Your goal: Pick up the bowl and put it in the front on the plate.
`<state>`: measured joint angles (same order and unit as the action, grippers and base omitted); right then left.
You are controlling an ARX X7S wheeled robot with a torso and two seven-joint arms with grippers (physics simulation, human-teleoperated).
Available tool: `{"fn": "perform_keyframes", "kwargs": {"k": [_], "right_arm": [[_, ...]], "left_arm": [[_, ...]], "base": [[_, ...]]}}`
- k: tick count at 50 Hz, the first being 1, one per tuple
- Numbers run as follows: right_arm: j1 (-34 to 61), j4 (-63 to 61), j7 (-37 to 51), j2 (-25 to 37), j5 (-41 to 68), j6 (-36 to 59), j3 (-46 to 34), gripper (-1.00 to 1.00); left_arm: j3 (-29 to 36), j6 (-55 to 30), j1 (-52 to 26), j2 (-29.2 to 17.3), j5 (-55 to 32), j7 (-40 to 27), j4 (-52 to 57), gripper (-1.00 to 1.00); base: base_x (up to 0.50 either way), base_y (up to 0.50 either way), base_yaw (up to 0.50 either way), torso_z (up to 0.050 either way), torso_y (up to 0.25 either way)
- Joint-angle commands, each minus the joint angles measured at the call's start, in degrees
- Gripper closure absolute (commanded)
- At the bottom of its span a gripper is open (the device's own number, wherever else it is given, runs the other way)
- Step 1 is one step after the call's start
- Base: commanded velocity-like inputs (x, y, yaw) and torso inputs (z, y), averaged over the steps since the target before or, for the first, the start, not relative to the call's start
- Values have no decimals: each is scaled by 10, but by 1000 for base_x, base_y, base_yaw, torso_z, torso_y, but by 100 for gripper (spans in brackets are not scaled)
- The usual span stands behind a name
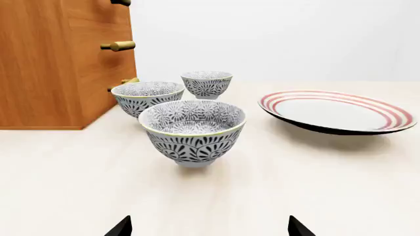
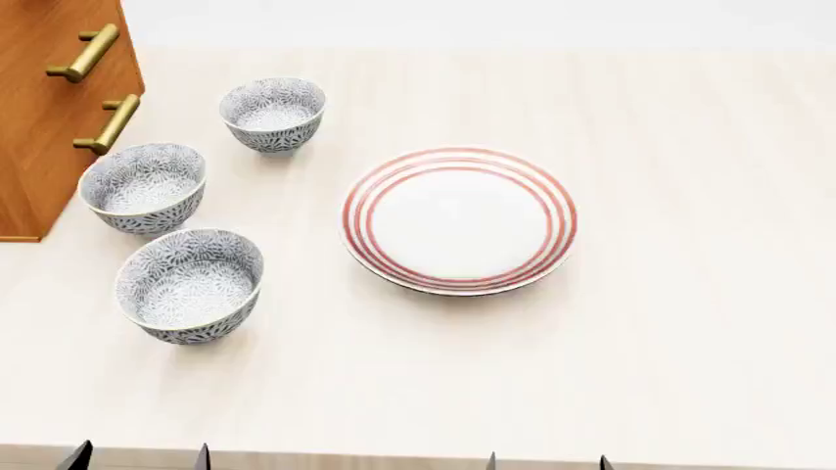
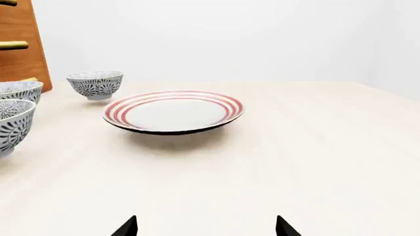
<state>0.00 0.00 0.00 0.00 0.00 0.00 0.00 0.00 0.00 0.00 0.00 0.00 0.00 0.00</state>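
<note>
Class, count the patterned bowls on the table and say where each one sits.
3, in a row left of the plate: front bowl nearest the robot, middle bowl by the cabinet, back bowl farthest. None appears hidden.

The bowl (image 2: 191,285) stands upright and empty near the front-left corner of the tabletop, the frontmost of three alike in a row. It is small, round and deep, white with a dense grey-blue flower pattern inside and out, on a narrow foot. The plate (image 2: 459,219) lies flat near the tabletop's middle, well apart from the bowl on its left. It is large, round and white, with three thin red rings near its rim, and bare.
</note>
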Motion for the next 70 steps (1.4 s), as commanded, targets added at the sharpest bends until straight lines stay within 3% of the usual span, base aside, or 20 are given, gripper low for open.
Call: {"fn": "perform_keyframes", "kwargs": {"k": [1,25,28,35,44,52,70], "right_arm": [[-2,-6,8,9,10,6,-12,-100],[-2,3,37,34,33,-3,-41,-100],[-5,-9,49,31,36,-54,-36,-100],[-22,-90,42,21,97,-342,-20,-100],[-39,-140,39,28,108,-472,-34,-100],[-40,-149,48,40,121,-485,-44,-100],[-40,-156,65,55,97,-472,-55,-100]], "left_arm": [[11,-16,-5,-9,-7,-11,-7,-100],[43,-21,-5,-33,-29,-41,-10,-100],[50,12,1,-39,7,-70,13,-100],[45,176,41,-62,173,-175,192,-100],[55,192,60,-66,234,-189,280,-100],[59,193,61,-72,234,-196,287,-100],[67,182,59,-81,233,-205,293,-100]], "base": [[0,0,0,0,0],[0,0,0,0,0],[0,0,0,0,0],[0,0,0,0,0],[0,0,0,0,0],[0,0,0,0,0],[488,0,0,0,0]]}}
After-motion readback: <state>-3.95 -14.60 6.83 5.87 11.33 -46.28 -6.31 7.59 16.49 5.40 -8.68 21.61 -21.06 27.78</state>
